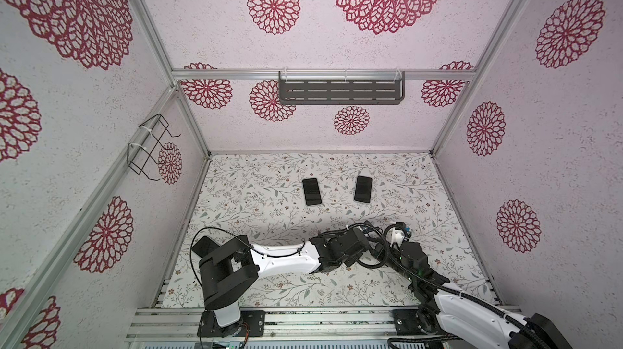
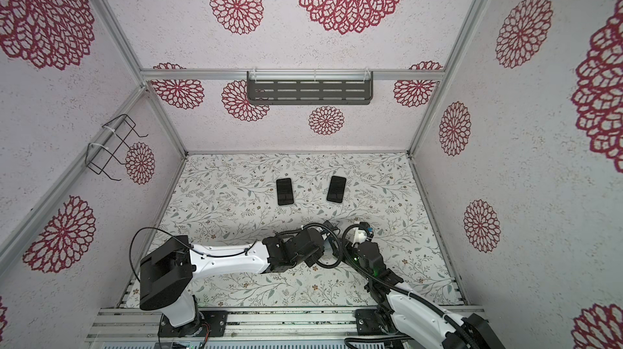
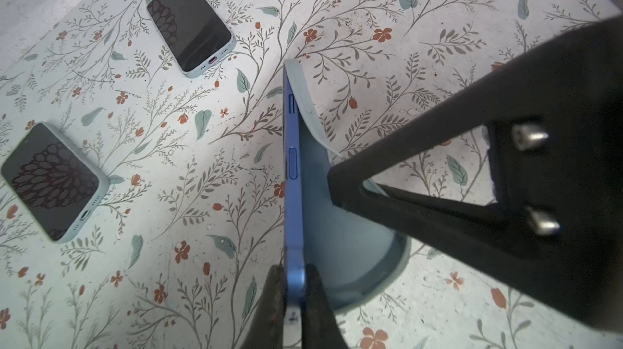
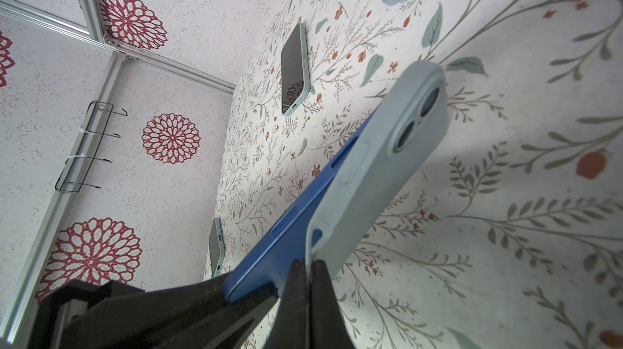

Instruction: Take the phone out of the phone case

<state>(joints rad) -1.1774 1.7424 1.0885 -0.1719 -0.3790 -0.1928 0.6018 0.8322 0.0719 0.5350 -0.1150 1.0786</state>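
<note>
A robot lab test cell, not a lived-in room: a box of bare aluminium frame [image 1: 236, 75] with flat panel walls [image 1: 236, 135] papered in red rosettes, and a table [image 1: 256, 202] covered in a printed leaf-and-flower sheet. Two white-and-black arms, the left arm [image 1: 286, 258] and the right arm [image 1: 472, 313], are bolted to a slotted rail [image 1: 320, 322] along the near edge, with cables looped outside them. A grey slotted shelf [image 1: 340, 91] and a wire rack [image 1: 148, 146] hang from the frame on white zip ties
</note>
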